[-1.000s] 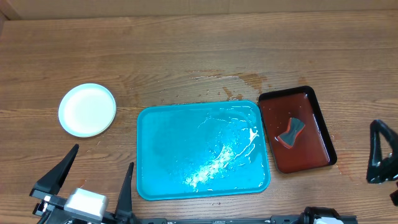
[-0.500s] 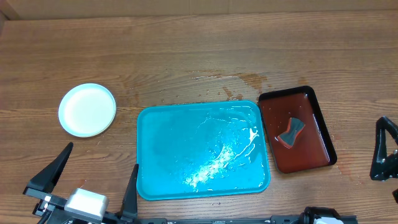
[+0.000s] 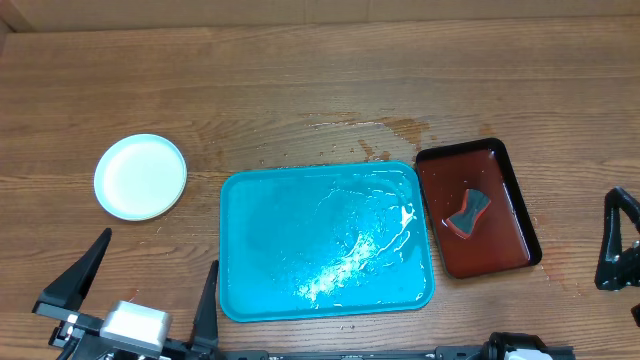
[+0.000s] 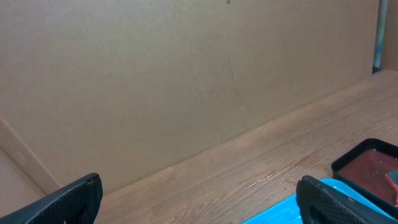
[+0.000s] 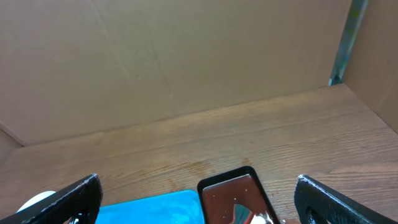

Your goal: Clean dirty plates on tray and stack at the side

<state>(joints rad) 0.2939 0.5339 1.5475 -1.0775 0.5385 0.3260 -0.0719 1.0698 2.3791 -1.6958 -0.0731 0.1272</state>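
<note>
Turquoise tray (image 3: 260,240) lies bare and wet overhead, the plates (image 3: 140,177) stacked well apart at its nine o'clock (only the top one shows). Both the left gripper (image 3: 158,252) and right gripper (image 3: 615,240) hang splayed, empty. Left wrist: fingers (image 4: 74,196) wide, nothing between. Right wrist: same. Stacking looks finished; only parking both grippers is left, I'd say.

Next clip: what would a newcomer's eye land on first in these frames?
The big turquoise tray in the middle of the table stands out first, wet and glistening, with no plates on it. To its left a clean-looking white plate sits on the bare wood. To its right a dark red-brown tray holds a small hourglass-shaped sponge.
</note>
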